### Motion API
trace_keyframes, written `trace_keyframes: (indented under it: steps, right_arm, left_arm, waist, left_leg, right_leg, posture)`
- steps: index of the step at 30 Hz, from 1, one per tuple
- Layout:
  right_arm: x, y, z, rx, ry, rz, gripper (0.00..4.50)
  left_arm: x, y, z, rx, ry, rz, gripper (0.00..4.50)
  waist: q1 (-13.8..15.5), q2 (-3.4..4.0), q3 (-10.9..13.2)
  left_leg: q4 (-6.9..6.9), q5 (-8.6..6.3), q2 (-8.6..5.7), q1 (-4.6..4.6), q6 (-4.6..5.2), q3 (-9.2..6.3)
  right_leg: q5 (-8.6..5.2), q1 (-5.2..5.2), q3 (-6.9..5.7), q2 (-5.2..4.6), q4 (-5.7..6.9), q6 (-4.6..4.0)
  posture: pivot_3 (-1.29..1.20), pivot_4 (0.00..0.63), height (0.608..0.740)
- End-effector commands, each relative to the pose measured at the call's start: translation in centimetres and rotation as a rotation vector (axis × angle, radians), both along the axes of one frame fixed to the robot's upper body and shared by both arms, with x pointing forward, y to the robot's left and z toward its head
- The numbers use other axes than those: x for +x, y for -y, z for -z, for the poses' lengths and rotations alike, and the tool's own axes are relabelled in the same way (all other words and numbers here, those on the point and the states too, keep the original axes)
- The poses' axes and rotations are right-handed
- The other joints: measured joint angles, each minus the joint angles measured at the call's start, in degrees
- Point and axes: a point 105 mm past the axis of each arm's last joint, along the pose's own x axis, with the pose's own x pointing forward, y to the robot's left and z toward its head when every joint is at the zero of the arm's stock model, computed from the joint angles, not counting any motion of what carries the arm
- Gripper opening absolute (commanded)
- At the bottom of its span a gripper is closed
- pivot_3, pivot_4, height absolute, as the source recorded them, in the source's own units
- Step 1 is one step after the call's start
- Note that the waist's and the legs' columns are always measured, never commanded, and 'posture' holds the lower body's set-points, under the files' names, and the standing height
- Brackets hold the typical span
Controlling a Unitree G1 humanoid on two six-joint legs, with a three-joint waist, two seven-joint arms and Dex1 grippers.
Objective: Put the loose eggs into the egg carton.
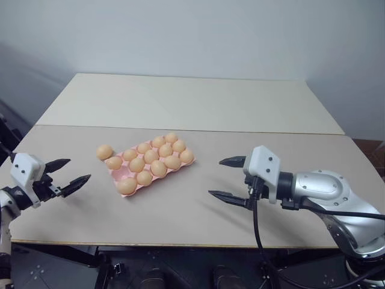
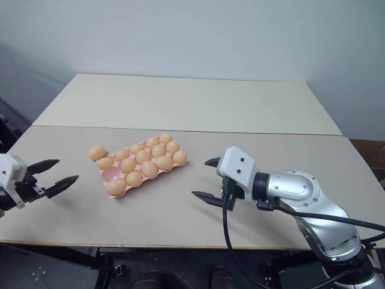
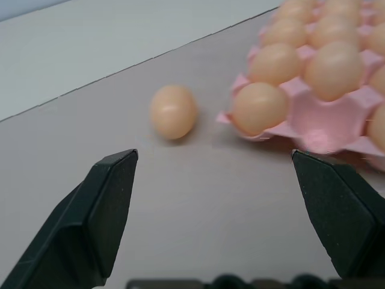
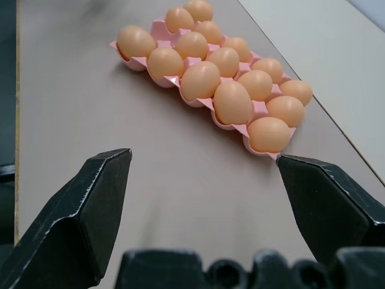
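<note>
The pink egg carton (image 1: 121, 174) lies on the table's middle left, nearly every cup holding a tan egg; one cup near its left end shows bare pink. One loose egg (image 1: 104, 152) rests on the table just beyond the carton's left far corner, close to it. My left gripper (image 1: 77, 170) hovers open and empty to the left of the carton, and the left wrist view shows the loose egg (image 3: 173, 111) ahead of its fingers (image 3: 111, 198) beside the carton (image 3: 319, 127). My right gripper (image 1: 216, 177) is open and empty to the right of the carton (image 4: 157, 26).
The table is two tan boards joined by a seam (image 1: 240, 131) behind the carton, with a pale wall beyond. The near edge (image 1: 180, 244) runs just under both arms. Bare tabletop lies between the carton and each gripper.
</note>
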Motion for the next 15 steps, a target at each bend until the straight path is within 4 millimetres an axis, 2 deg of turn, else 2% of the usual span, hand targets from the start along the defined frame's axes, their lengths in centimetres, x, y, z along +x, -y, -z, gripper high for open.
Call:
trace_keyframes:
  steps: [1, 6, 10, 15]
  right_arm:
    - [0.0, -0.1, -0.9, 0.007, 0.054, -0.005, 4.50]
    - [0.2, 0.1, -0.6, 0.001, 0.058, 0.017, 4.50]
    - [1.0, 0.7, -1.0, 0.011, 0.079, 0.082, 4.50]
    - [1.1, 1.0, -1.3, 0.017, 0.100, 0.128, 4.50]
  left_arm:
    - [1.9, -0.8, -1.2, 0.028, 0.067, -0.078, 4.43]
    - [4.1, -0.4, -0.4, -0.001, 0.073, -0.082, 4.43]
    - [6.0, 0.5, 0.4, -0.015, 0.060, -0.076, 4.43]
    - [8.3, 2.2, 0.4, -0.025, 0.054, -0.054, 4.43]
  waist:
    - [0.5, 0.00, 0.0]
    - [1.0, -0.01, 0.0]
    - [1.1, -0.02, 0.0]
    - [1.1, -0.03, 0.0]
  left_leg:
    - [0.01, 0.00, 0.00, -0.01, 0.00, 0.00]
    - [0.00, 0.00, -0.02, -0.01, 0.00, 0.01]
    - [0.04, 0.00, -0.03, -0.02, 0.00, 0.01]
    - [0.03, 0.00, -0.05, -0.08, 0.00, 0.01]
  right_leg:
    - [0.00, -0.01, -0.01, 0.00, 0.00, 0.00]
    - [0.01, -0.01, -0.02, 0.00, 0.00, 0.00]
    - [0.01, -0.01, -0.02, 0.00, 0.02, 0.00]
    - [0.01, -0.03, -0.02, 0.01, 0.00, 0.01]
  posture:
    - [0.00, 0.150, 0.740]
    - [0.00, 0.150, 0.740]
    - [0.00, 0.150, 0.740]
    - [0.00, 0.150, 0.740]
